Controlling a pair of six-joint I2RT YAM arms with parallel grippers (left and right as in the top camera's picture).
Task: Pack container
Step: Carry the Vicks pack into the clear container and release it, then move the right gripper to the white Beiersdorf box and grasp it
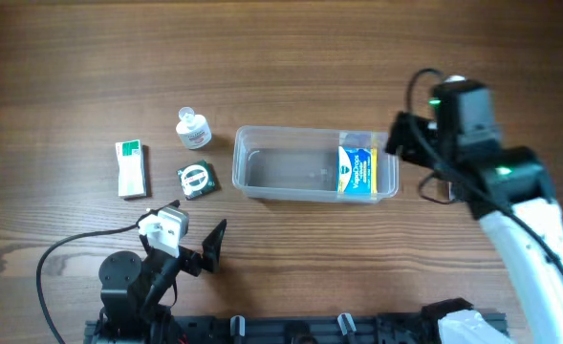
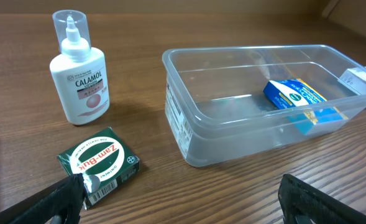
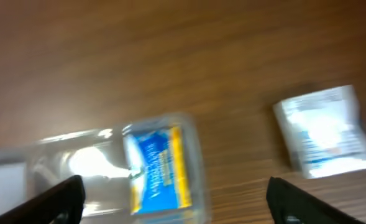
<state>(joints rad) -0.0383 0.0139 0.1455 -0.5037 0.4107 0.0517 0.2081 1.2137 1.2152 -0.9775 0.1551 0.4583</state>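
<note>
The container [image 1: 286, 172] sits at the centre of the overhead frame on the wooden table [image 1: 357, 57], long side running left to right. At far left lies a green-and-white box [image 1: 131, 168], its print too small to read. Next comes a white bottle [image 2: 80, 78] marked "CALAMOL", standing upright, with a dark green "Zam-Buk" box [image 2: 99, 165] below it, near the tub's left end. The left gripper [image 2: 183, 205], in the lower left, is spread wide and empty. Most of the tub floor is bare; a blue-and-yellow box [image 1: 357, 172] rests at its right end, its text blurred. The right gripper [image 3: 176, 199] gapes wide, empty, above that end. A white packet [image 3: 324, 132] lies further right.
</note>
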